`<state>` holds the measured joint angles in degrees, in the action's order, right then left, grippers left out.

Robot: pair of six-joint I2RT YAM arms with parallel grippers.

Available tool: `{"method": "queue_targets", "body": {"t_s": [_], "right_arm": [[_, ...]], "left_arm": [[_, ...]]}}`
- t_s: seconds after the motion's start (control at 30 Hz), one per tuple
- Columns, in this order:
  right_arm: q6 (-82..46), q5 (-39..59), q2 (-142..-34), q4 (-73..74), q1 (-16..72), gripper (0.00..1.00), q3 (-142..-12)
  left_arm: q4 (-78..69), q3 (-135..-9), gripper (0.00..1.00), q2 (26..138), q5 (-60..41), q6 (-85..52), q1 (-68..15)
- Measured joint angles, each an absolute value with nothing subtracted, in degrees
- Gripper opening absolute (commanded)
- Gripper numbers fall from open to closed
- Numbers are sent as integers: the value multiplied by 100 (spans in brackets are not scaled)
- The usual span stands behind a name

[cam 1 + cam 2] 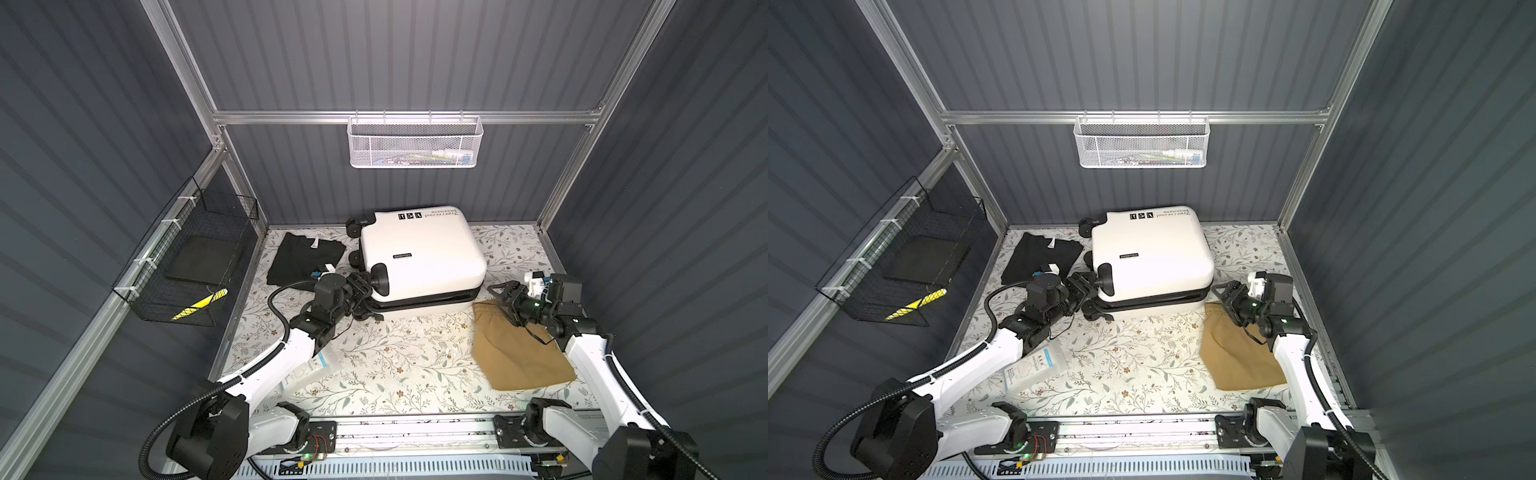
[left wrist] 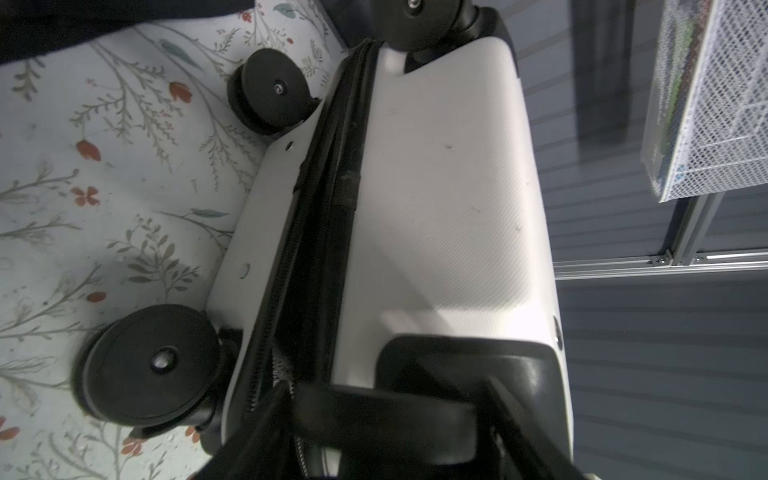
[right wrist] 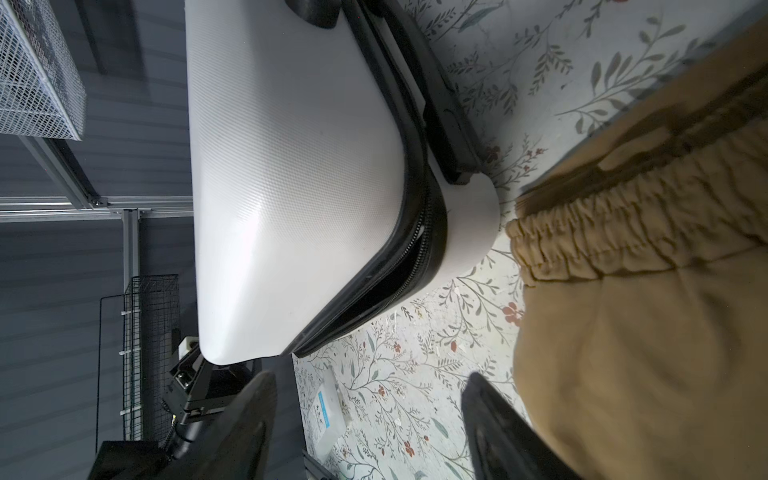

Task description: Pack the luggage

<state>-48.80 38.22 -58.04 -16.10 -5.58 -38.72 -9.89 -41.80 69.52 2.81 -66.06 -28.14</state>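
Note:
The luggage (image 1: 419, 257) (image 1: 1150, 253), a small white hard-shell suitcase, lies flat at the back of the floral table with its wheels to the left. Its black zipper gapes at the right front corner (image 3: 415, 257). My left gripper (image 1: 368, 286) (image 1: 1090, 282) (image 2: 386, 399) is shut on the black wheel (image 1: 380, 279) (image 2: 384, 419) at the upper shell's front left corner. My right gripper (image 1: 500, 293) (image 1: 1223, 293) (image 3: 370, 399) stands open and empty just right of the luggage's front right corner, over the edge of the tan shorts.
Tan shorts (image 1: 515, 353) lie at the right and a folded black shirt (image 1: 305, 257) at the back left. A clear packet (image 1: 1034, 368) lies under the left arm. A white mesh basket (image 1: 415, 141) hangs on the back wall, a black wire basket (image 1: 187, 266) on the left wall.

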Motion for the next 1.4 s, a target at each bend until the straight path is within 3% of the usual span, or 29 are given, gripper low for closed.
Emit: {"method": "queue_targets", "body": {"t_s": [0.13, 0.2, 0.23, 0.3, 0.37, 0.43, 0.73, 1.13, 1.2, 1.3, 1.4], "right_arm": [[-4906, 3822, -5793, -1535, -541, 71, -3708], [-4965, 3826, -5795, -1409, -493, 65, -3607], [-5013, 3835, -5795, -1321, -464, 59, -3559], [-5164, 3865, -5806, -1061, -397, 32, -3437], [-5376, 3874, -5841, -733, -322, 12, -3301], [-5586, 3861, -5911, -425, -246, 0, -3188], [-6414, 3387, -6722, 1173, 261, 0, -3072], [-6707, 1717, -8090, 2416, 1424, 0, -4204], [-6744, 1358, -8267, 2626, 1553, 0, -4316], [-6748, 978, -8392, 2877, 1747, 0, -4427], [-6744, 729, -8436, 3017, 1914, 0, -4665]], "left_arm": [[-961, -4646, 54, 7094, 274, -6539, -2814], [-956, -4884, 54, 7196, 274, -6506, -2814], [-956, -4980, 54, 7240, 274, -6495, -2814], [-947, -5162, 54, 7330, 274, -6486, -2814], [-950, -5299, 54, 7404, 276, -6469, -2812], [-947, -5402, 54, 7456, 276, -6462, -2808], [-919, -5739, 53, 7631, 276, -6403, -2803], [-904, -6010, 54, 7758, 290, -6361, -2779], [-895, -6069, 61, 7767, 290, -6357, -2766], [-764, -6160, 84, 7767, 226, -6233, -2766], [-504, -6300, 99, 7760, 113, -6020, -2749]]}}
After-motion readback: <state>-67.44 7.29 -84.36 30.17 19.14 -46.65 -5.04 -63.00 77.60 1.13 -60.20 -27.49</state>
